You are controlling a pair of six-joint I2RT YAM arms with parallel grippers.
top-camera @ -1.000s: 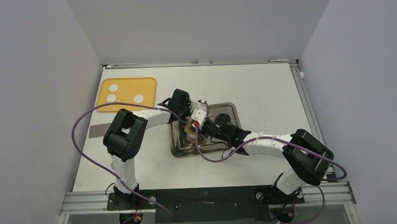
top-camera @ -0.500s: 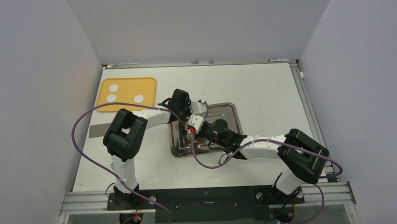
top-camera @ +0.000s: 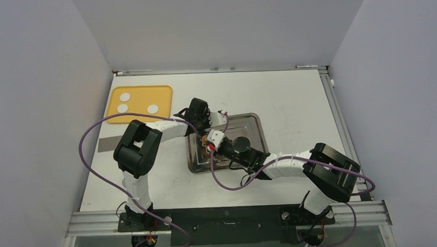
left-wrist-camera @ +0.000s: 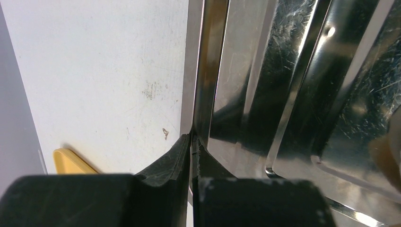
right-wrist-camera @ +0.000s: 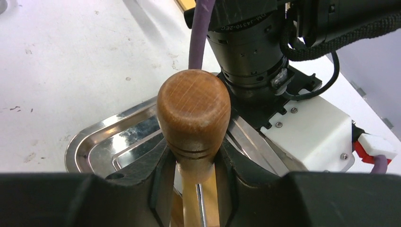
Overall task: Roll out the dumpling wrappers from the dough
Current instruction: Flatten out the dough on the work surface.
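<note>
Three lumps of the dough [top-camera: 122, 108] lie apart on the yellow tray [top-camera: 144, 96] at the bench's [top-camera: 292, 93] far left. The left hand [left-wrist-camera: 191, 142] pinches the steel tray's [left-wrist-camera: 208, 71] rim; the right hand [right-wrist-camera: 195, 163] grips the wooden rolling-pin handle [right-wrist-camera: 194, 109].

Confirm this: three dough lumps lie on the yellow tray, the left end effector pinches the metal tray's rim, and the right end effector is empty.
One error: the right end effector is not empty; it is shut on the wooden rolling pin, as the right wrist view shows. The rest stands.
</note>
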